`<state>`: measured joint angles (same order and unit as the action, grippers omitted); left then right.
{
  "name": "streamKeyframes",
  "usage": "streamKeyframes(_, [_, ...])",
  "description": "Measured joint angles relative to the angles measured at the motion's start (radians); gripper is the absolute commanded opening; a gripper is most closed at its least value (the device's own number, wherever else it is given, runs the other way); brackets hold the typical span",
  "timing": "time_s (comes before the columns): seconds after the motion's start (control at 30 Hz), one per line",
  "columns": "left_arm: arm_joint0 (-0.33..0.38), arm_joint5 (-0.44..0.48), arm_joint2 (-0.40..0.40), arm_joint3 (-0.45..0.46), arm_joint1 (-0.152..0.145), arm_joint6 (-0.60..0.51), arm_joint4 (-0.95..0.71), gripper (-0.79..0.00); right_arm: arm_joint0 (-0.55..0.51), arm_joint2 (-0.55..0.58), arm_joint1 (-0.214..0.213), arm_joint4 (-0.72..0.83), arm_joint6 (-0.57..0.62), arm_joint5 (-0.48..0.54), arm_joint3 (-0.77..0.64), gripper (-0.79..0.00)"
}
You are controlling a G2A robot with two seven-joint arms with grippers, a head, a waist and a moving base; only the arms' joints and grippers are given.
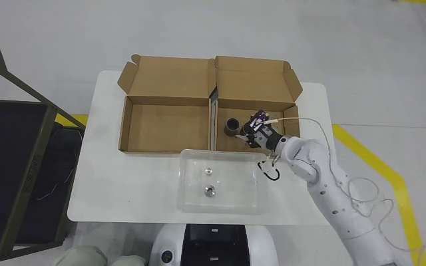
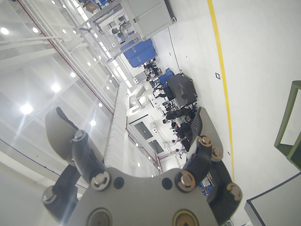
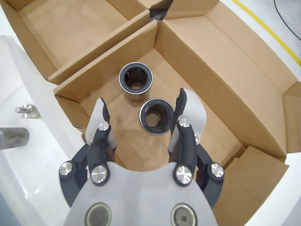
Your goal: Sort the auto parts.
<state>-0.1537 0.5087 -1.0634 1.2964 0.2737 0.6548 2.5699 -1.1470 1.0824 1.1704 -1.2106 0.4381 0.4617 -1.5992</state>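
The right arm angles in from the near right, its right gripper (image 3: 142,99) tipped down into the right cardboard box (image 3: 211,76). The claw is spread either side of one upright linear bearing (image 3: 154,130), with a second bearing (image 3: 135,90) standing just beyond. The left gripper (image 2: 128,114), also spread, points about level out into the hall.

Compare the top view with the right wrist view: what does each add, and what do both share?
Top view adds the white table, the whole right arm and a dark cart beside the table. Right wrist view adds a second bearing sleeve between the fingers of the open right gripper. Both share the left cardboard box, the right cardboard box, one upright bearing sleeve in it, and the clear tray holding two metal parts.
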Motion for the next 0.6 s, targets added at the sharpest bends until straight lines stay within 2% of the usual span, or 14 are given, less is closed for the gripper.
streamKeyframes(0.27, [0.0, 0.0, 0.0, 0.0, 0.0, 0.0, 0.0, 0.0, -0.061, 0.016, -0.013, -0.023, 0.023, 0.062, -0.146, -0.188])
streamKeyframes(0.6, [0.0, 0.0, 0.0, 0.0, 0.0, 0.0, 0.0, 0.0, -0.131, -0.03, -0.022, -0.087, 0.049, 0.132, -0.271, -0.172])
